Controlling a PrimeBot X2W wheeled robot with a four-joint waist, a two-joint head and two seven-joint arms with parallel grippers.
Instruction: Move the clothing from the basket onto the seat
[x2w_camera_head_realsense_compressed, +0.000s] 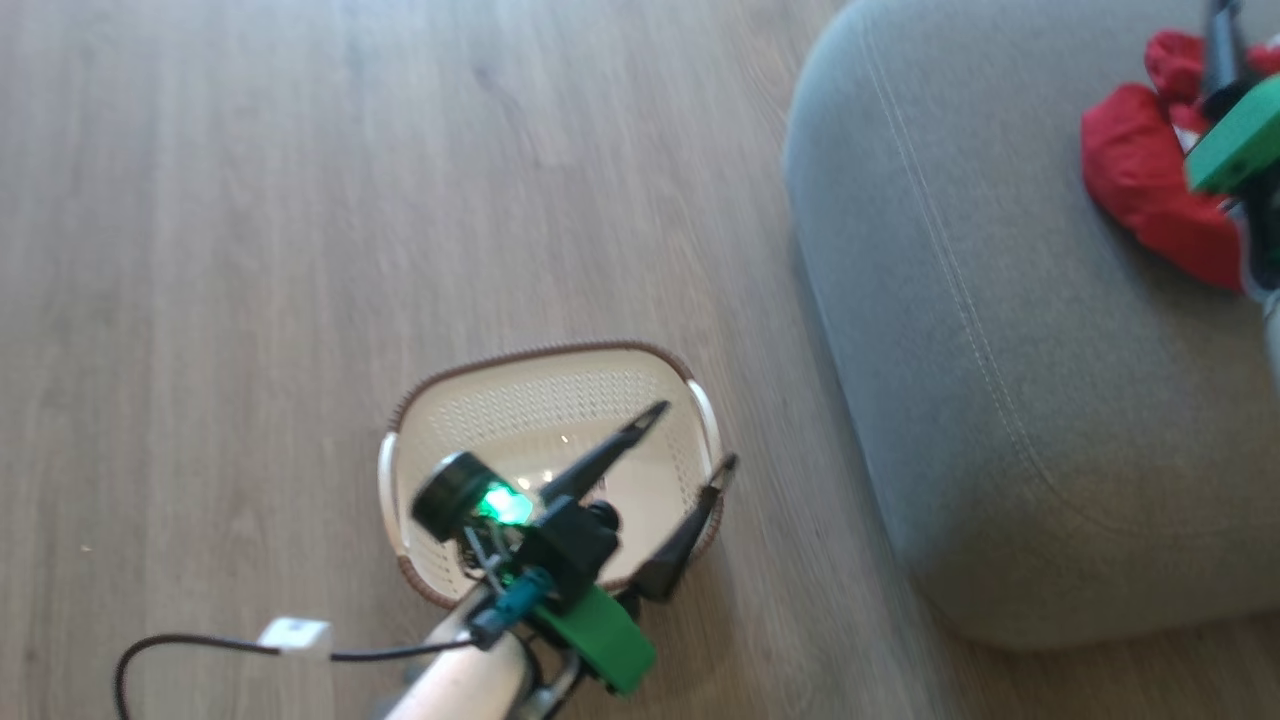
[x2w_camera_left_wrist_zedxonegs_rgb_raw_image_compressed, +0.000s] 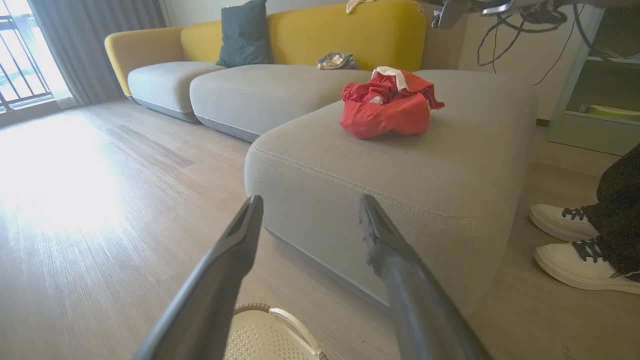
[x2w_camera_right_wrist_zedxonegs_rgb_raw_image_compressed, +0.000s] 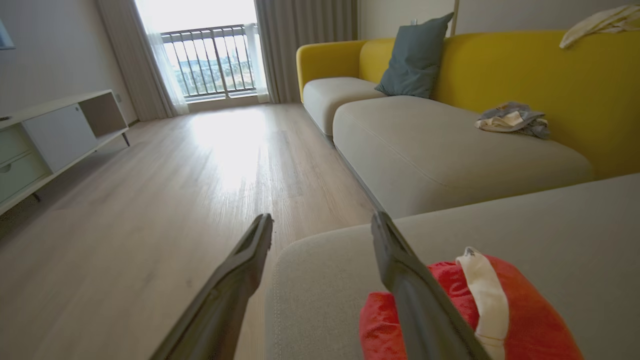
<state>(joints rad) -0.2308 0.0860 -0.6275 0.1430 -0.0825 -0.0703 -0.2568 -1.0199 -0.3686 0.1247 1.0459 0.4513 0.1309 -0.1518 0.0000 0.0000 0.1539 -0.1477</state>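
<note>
Left hand (x2w_camera_head_realsense_compressed: 697, 437): released, holding nothing, over basket (x2w_camera_head_realsense_compressed: 545, 395) on floor (x2w_camera_head_realsense_compressed: 300, 250) just beside seat (x2w_camera_head_realsense_compressed: 1000, 300) | right hand (x2w_camera_right_wrist_zedxonegs_rgb_raw_image_compressed: 322, 217): released, holding nothing, over seat, just above clothing (x2w_camera_right_wrist_zedxonegs_rgb_raw_image_compressed: 530, 320) | clothing: bunched red heap lying on seat, apart from basket

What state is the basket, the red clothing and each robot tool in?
basket: upright on the floor, looks empty
red clothing: crumpled in a pile on the seat
left tool: open, holding nothing, over the basket
right tool: open, holding nothing, above the clothing
</note>
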